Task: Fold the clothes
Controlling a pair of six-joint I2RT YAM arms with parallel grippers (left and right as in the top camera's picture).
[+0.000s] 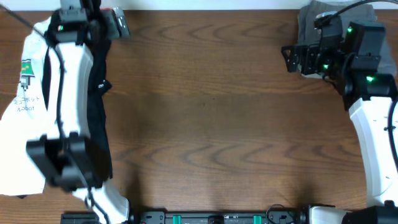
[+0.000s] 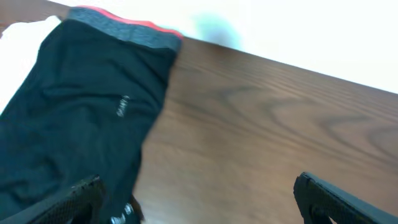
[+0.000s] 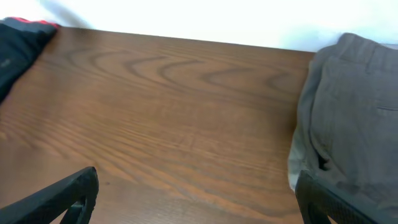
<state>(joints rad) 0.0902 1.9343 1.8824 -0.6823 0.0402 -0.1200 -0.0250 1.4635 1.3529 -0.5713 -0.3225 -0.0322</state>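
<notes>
Overhead view: black trousers lie lengthwise at left of frame on worktop, against white T-shirt; waistband at upper left. Left hand released, empty, near waistband. Right hand released, empty, beside grey shorts, upper right. Step, judged: approach before first fold. Next move calls for pinch on waistband. Count: one trousers, one T-shirt, one shorts, two hands.

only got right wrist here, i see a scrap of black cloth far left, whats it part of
Observer: Long black trousers lying down the left side of the table, grey-and-red waistband at the far edge.
Operator: anything next to them
Observer: A white T-shirt with green print, further left.
Operator: are they gripped yet
Observer: No, the left fingers are open over the trousers' edge, holding nothing.
</notes>
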